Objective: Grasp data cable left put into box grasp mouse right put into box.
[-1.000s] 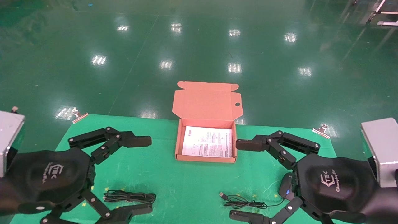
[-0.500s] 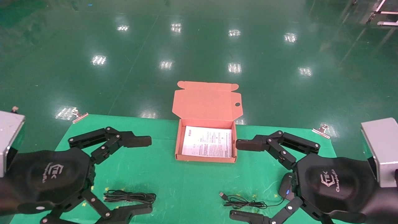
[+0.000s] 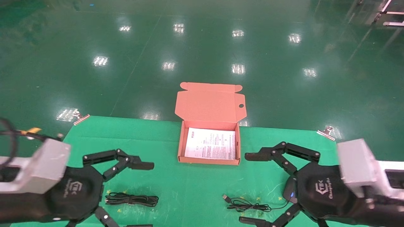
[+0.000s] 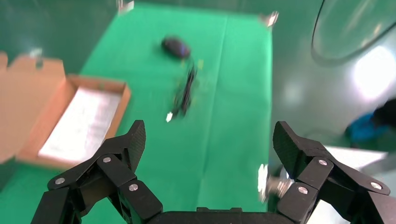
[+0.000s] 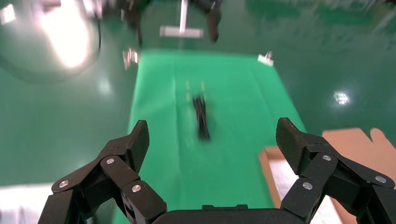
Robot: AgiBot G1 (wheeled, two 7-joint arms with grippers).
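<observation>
Both of my grippers hang over the near half of the green mat (image 3: pixel 176 189) with fingers spread wide and nothing between them. My left gripper (image 3: pixel 140 195) is over the near left part of the mat; its far finger (image 3: pixel 142 165) points toward the middle, and its near finger runs off along the near edge. The data cable (image 3: pixel 132 199) lies flat on the mat in the gap between those two fingers, an elongated black bundle lying lengthwise along the near edge, closer to the near finger, with no finger touching it. In my left wrist view that gripper (image 4: pixel 208 140) is equally wide apart.

My right gripper (image 3: pixel 249 187) mirrors it over the near right part of the mat, far finger (image 3: pixel 254 155) aimed inward, near finger (image 3: pixel 252 220) low by the near edge. The mouse (image 3: pixel 289 191) sits on the mat mostly hidden under the gripper's body, a small blue light showing on its side. Its thin cord (image 3: pixel 249 206) coils loosely between my right fingers, ending in the USB plug (image 3: pixel 225 197) that points toward the mat's centre.

Farther out, the box (image 3: pixel 209 161) rests at the middle of the mat's far edge, between the two far fingers and apart from both. Its lid (image 3: pixel 210 102) stands open past that edge, and a printed sheet (image 3: pixel 210 143) lies on its floor. Metal clips (image 3: pixel 326 132) pinch the mat's far corners.
</observation>
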